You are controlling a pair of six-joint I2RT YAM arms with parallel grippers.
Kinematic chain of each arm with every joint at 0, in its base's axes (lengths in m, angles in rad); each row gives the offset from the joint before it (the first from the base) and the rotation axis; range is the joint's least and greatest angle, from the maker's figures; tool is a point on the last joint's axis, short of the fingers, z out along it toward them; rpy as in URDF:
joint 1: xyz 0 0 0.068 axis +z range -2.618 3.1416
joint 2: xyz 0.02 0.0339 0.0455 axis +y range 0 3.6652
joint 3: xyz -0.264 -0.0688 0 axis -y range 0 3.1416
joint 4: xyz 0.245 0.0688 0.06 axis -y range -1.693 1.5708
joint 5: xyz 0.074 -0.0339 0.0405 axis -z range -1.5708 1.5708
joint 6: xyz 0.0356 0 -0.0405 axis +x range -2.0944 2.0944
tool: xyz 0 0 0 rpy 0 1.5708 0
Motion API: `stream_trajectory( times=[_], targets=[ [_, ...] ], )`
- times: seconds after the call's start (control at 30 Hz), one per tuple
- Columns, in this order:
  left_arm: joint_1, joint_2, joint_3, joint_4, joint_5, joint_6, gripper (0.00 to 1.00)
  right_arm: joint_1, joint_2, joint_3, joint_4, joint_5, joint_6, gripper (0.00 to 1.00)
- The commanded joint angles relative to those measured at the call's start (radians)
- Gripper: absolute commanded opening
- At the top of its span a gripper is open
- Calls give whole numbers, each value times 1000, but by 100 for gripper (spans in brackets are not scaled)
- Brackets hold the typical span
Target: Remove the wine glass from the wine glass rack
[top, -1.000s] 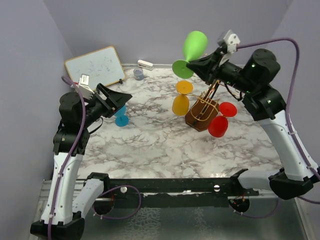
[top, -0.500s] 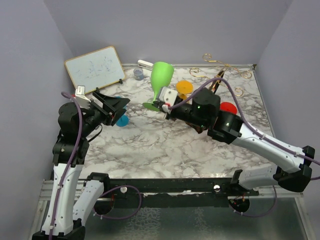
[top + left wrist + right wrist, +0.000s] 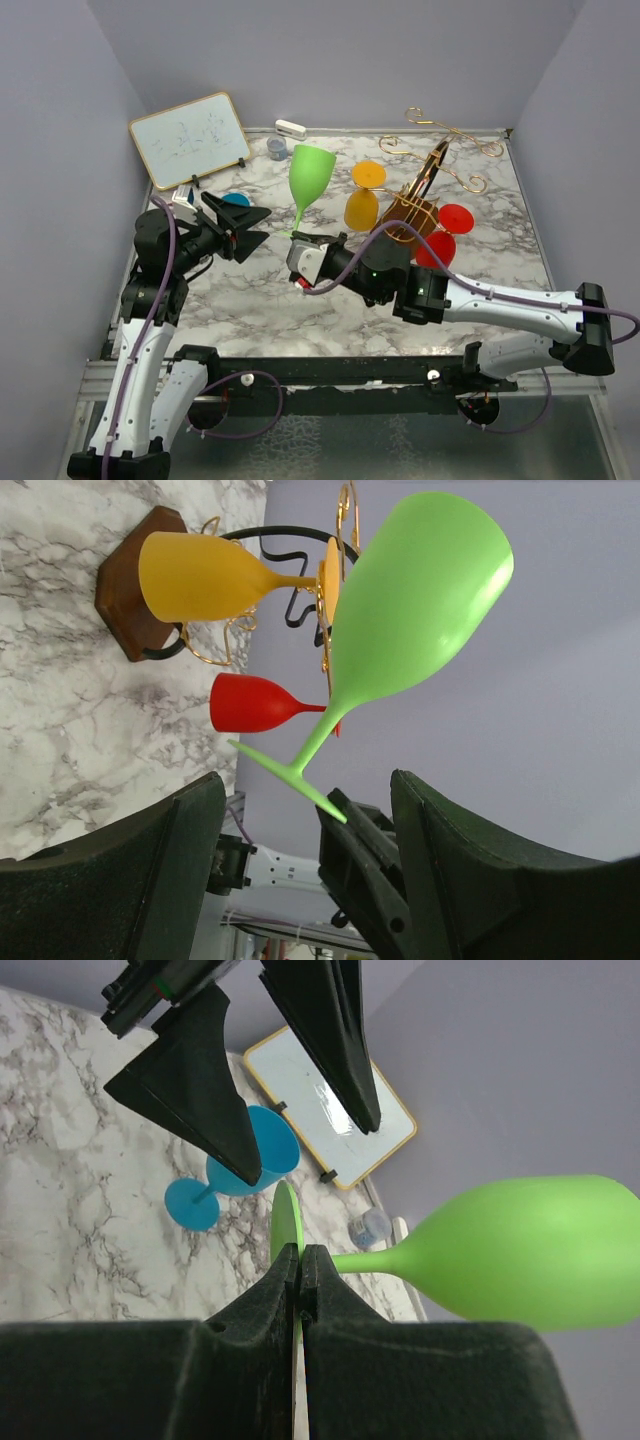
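Green wine glass (image 3: 310, 172): clear of the wine glass rack (image 3: 408, 212), having swung down-left, hovering upright over the table (image 3: 250, 290).
Right gripper (image 3: 300, 1257): clamping its foot, jaws fully closed.
Left gripper (image 3: 248, 226): gaping wide, empty, facing it.
Meaning: 1 glass freed; set-down pending.

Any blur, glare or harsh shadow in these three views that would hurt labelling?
Top external: even, soft light, faint shadows on the marble table, everything sharp. Left wrist: green wine glass crisp, near fingers dark and slightly soft. Right wrist: a bright sheen on the whiteboard; own fingers nearly black, little detail.
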Motion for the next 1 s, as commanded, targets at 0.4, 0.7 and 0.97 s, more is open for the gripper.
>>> stream_trajectory(
  times=[0.4, 0.7, 0.97],
  targets=[
    [-18, -21, -140, 237, 120, -210, 69, 93, 97, -92, 368, 138, -270, 1],
    [-21, -25, -171, 257, 118, -208, 61, 144, 103, -126, 426, 137, -290, 1],
    [-21, -25, -178, 262, 113, -185, 2, 171, 82, -126, 393, 155, -274, 5]
  ],
)
